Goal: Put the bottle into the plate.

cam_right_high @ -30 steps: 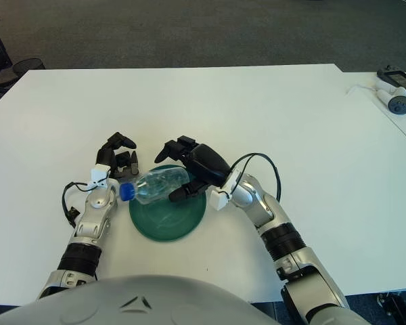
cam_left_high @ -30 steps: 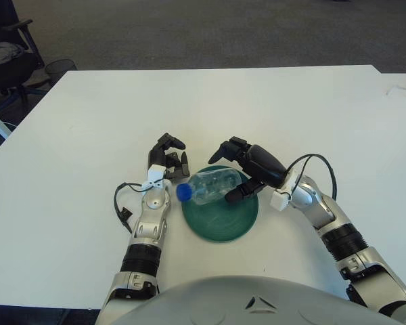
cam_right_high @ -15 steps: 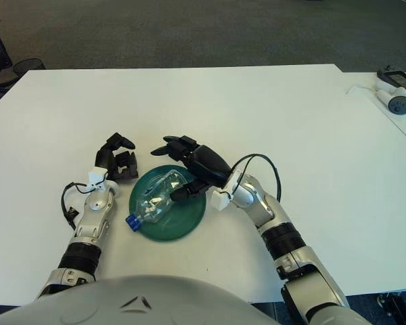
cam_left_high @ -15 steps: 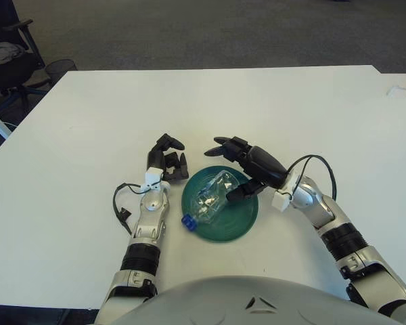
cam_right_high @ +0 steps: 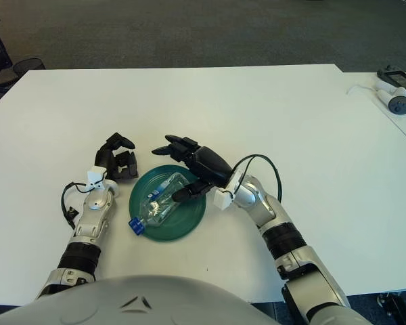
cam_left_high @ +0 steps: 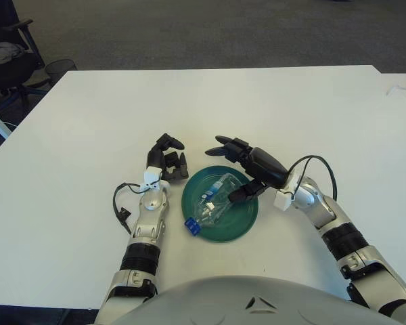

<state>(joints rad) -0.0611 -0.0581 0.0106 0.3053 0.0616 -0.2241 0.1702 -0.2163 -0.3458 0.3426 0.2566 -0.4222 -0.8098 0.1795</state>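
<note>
Green plastic plate (cam_left_high: 240, 220) sits on the white counter (cam_left_high: 88, 115) close to the robot, and the clear bottle (cam_left_high: 213, 204) lies on its side across it, blue cap (cam_left_high: 191, 225) poking out over the near-left rim. Most of the bottle's body is inside the plate, so the job looks essentially done; what may be left, I'd guess, is only pulling the arm away, or nudging the capped end in if a tidier placement is wanted.

Its right robot hand (cam_left_high: 247, 166) hovers over the far-right edge of the plate with fingers spread and gripping nothing, one fingertip near the bottle's base, though I can't tell if it touches. On the other side, the left robot hand (cam_left_high: 167, 159) shows just beside the plate's far-left rim, fingers loosely curled around nothing.

Beyond the counter is grey carpet (cam_left_high: 210, 30). A dark chair (cam_left_high: 7, 57) stands off the far-left corner, and some small devices (cam_right_high: 396, 91) lie on the counter's far-right edge.
</note>
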